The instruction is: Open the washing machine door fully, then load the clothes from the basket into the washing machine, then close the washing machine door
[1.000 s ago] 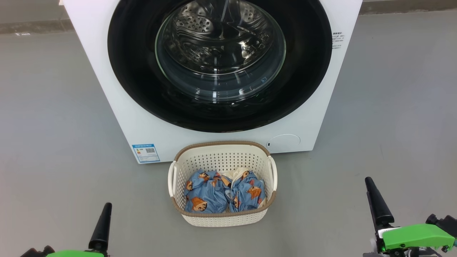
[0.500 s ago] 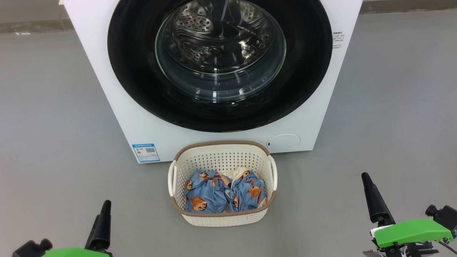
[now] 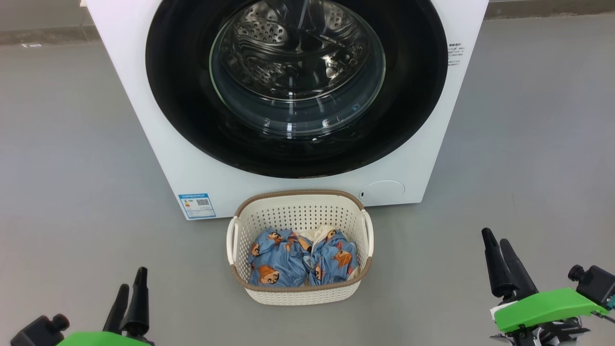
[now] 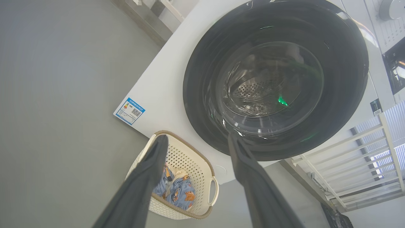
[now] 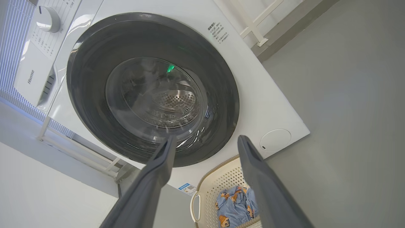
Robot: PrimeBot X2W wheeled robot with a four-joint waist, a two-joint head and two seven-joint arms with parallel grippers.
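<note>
Floor (image 3: 67, 168) of smooth grey bore the white washing machine (image 3: 216, 182), black-rimmed glass door (image 3: 298, 81) shut, the cream perforated basket (image 3: 298, 214) of blue printed clothes (image 3: 302, 259) just before it. My left gripper (image 3: 132, 278) and right gripper (image 3: 495, 235) gaped empty.

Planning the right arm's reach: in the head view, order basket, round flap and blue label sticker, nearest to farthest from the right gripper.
1. Basket, left of the right gripper, and round flap, low on the washing machine: too close to call.
2. Blue label sticker, machine's lower left: farthest.
</note>
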